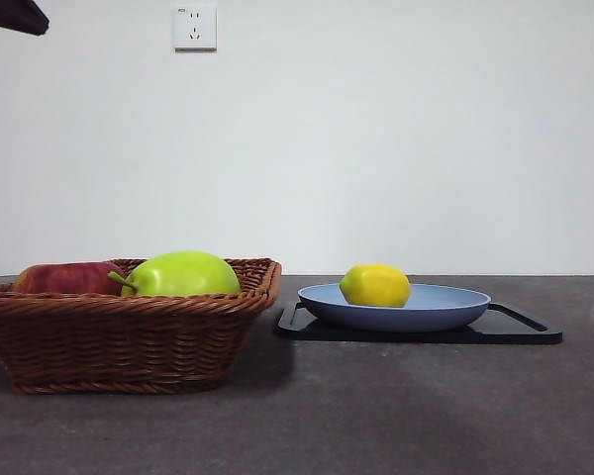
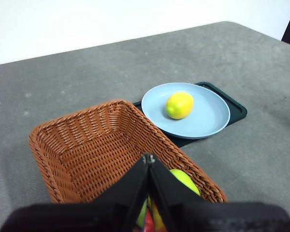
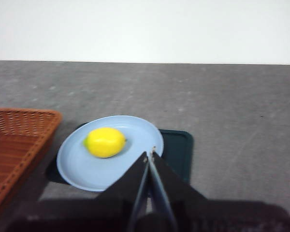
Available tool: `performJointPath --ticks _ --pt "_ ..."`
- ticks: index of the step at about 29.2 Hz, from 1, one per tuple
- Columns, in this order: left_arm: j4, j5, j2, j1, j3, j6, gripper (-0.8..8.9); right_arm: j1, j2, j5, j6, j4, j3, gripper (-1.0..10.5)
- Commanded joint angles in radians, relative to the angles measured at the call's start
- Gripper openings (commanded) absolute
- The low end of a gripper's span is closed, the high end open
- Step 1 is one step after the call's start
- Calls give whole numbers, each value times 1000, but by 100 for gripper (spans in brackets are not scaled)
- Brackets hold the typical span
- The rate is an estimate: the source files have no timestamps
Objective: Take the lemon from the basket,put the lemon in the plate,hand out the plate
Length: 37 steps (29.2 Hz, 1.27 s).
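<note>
The yellow lemon (image 1: 375, 285) lies in the light-blue plate (image 1: 445, 309), which rests on a black tray. It also shows in the left wrist view (image 2: 179, 105) and the right wrist view (image 3: 105, 142) on the plate (image 2: 210, 116) (image 3: 140, 133). The wicker basket (image 1: 119, 336) stands at the left with a green pear and a red apple in it. My left gripper (image 2: 148, 157) is shut and empty above the basket (image 2: 87, 145). My right gripper (image 3: 150, 153) is shut and empty, above the plate's near rim. An arm's tip (image 1: 15, 15) shows at the top left corner.
The black tray (image 1: 520, 327) lies under the plate, right of the basket. The green pear (image 1: 183, 274) and red apple (image 1: 64, 278) fill the basket's near end. A white wall with a socket (image 1: 194, 27) stands behind the grey table.
</note>
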Motion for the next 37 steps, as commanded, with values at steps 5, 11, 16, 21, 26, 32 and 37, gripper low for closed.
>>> performJointPath --ticks 5,11,16,21,26,32,37 --pt "-15 2 -37 -6 2 -3 8 7 1 27 14 9 3 4" --pt "-121 -100 -254 98 -28 151 8 7 0 32 14 10 3 4" --pt "27 -100 -381 287 -157 159 8 7 0 32 14 10 3 4" --pt "142 -36 -462 417 -311 147 8 7 0 33 14 10 3 4" --pt "173 -5 -509 481 -450 118 8 7 0 32 14 10 3 4" --pt "179 0 -533 500 -550 75 8 7 0 33 14 10 3 4" --pt "172 5 -541 504 -584 72 8 7 0 33 14 10 3 4"
